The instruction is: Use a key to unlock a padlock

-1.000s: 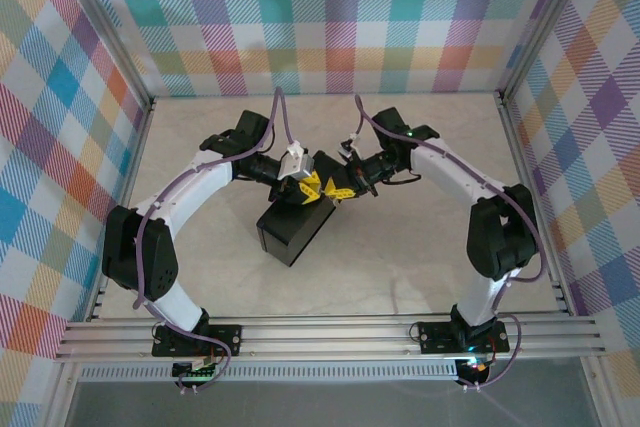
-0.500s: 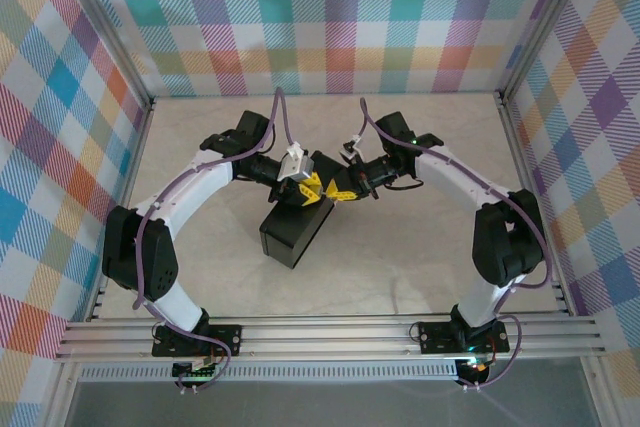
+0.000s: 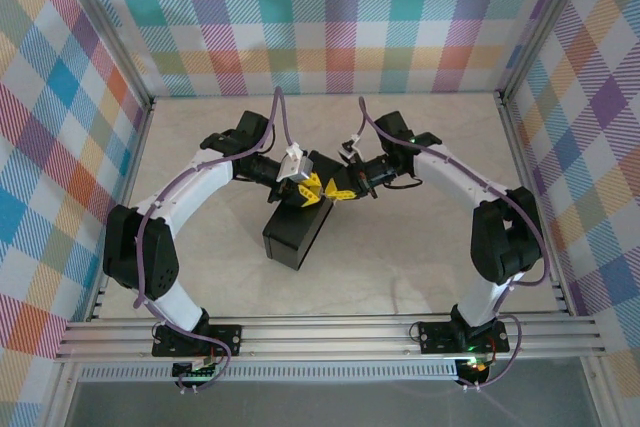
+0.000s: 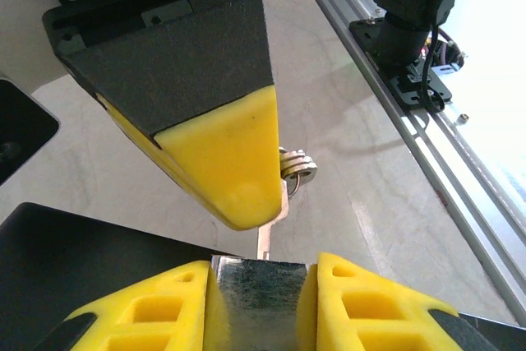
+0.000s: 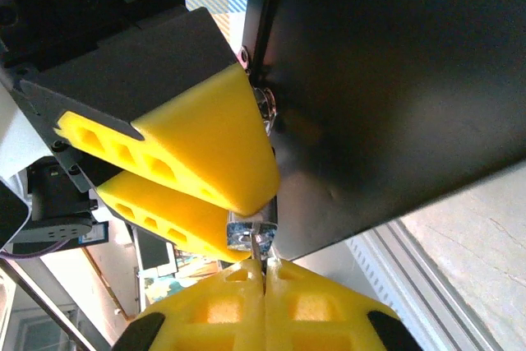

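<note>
Over the middle of the black box [image 3: 295, 232], the left hand [image 3: 306, 188] pinches the little silver padlock [image 4: 261, 297]. The right hand [image 3: 338, 194] is pressed together on the key [image 4: 265, 240], just beside it. The key's long side points straight at the padlock, tip touching it

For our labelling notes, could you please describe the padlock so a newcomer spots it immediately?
On the table lies a black box. At its middle the left gripper pinches the padlock: a small silvery metal block between yellow fingers, unlike the thin grey key pointing at it.
</note>
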Motion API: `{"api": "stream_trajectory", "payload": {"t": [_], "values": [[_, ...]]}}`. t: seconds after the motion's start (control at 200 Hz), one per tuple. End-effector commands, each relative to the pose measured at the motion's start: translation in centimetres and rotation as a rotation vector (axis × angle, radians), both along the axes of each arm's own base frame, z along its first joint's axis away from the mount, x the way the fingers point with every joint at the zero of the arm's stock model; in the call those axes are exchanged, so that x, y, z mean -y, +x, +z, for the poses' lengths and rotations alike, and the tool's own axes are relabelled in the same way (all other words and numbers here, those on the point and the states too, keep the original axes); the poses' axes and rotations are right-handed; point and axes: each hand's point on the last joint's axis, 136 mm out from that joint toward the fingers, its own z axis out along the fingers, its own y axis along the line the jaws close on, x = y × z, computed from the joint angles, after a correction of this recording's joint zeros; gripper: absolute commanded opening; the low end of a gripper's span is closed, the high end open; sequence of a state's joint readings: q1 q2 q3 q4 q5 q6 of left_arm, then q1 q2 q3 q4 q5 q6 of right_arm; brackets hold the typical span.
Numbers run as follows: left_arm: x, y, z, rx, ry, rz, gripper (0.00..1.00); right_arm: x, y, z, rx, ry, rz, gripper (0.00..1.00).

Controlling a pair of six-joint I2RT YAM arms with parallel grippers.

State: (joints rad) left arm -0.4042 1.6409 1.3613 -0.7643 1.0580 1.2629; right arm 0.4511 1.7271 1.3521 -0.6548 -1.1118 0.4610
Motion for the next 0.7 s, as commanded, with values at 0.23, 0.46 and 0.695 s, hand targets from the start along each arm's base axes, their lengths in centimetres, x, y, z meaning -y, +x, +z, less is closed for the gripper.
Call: {"api": "stream_trajectory", "payload": {"t": [0.23,0.46,0.695], "values": [[1.1,-1.2,4.1,0.027,-0.133,-0.085,0.19,-1.5,1.8,0.9,0.060,-0.025,-0.056,0.01],[1.2,-0.8,4.1,0.028,-0.136,-0.073,0.19,-2.2,1.6,0.5,0.050,-0.028,-0.062,0.02],[1.2,-0.3,3.5,0.026,-0.107,-0.047,0.18,-2.1,1.6,0.5,0.050,-0.038,-0.076,0.13]]}}
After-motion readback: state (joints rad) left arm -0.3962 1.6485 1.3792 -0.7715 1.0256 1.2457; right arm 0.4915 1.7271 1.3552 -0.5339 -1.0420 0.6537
